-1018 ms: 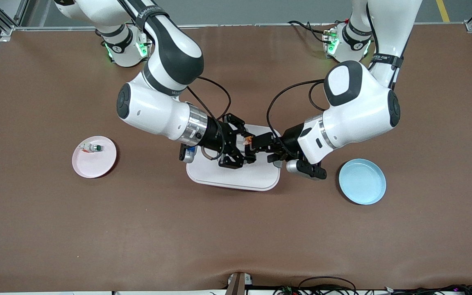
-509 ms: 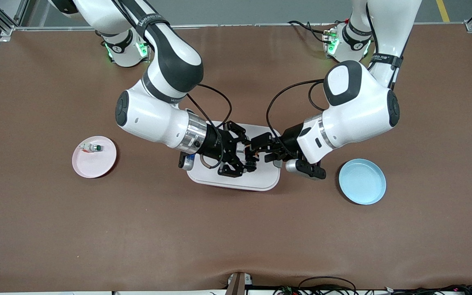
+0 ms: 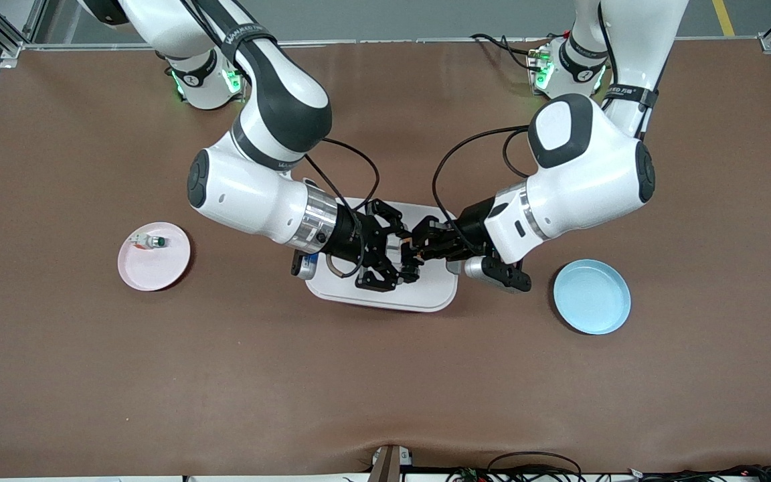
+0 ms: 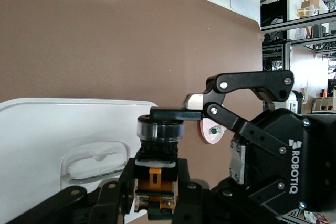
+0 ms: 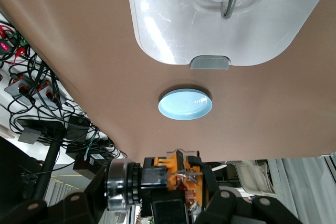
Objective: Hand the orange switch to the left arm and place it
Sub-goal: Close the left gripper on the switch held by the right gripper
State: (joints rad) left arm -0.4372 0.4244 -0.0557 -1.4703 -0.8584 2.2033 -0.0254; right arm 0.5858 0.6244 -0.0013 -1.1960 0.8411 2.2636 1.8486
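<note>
The orange switch (image 3: 407, 252), a small black and orange body with a round ringed cap, hangs in the air over the white box (image 3: 425, 294). Both grippers meet on it there. My right gripper (image 3: 395, 258) is shut on the switch (image 5: 157, 179), which fills its jaws in the right wrist view. My left gripper (image 3: 422, 246) is shut on the switch (image 4: 156, 177) from the opposite direction. In the left wrist view one finger (image 4: 176, 113) of the right gripper lies against the cap. The box lid (image 4: 47, 129) and its clear handle (image 4: 94, 161) lie below.
A blue plate (image 3: 591, 296) lies toward the left arm's end of the table and shows as the blue plate (image 5: 185, 104) in the right wrist view. A pink plate (image 3: 154, 256) toward the right arm's end holds a green-capped switch (image 3: 151, 241). The box's grey latch (image 5: 209, 62) faces the blue plate.
My left gripper has closed its fingers on the switch that the right gripper holds. Both hands drew together and shifted slightly over the box.
</note>
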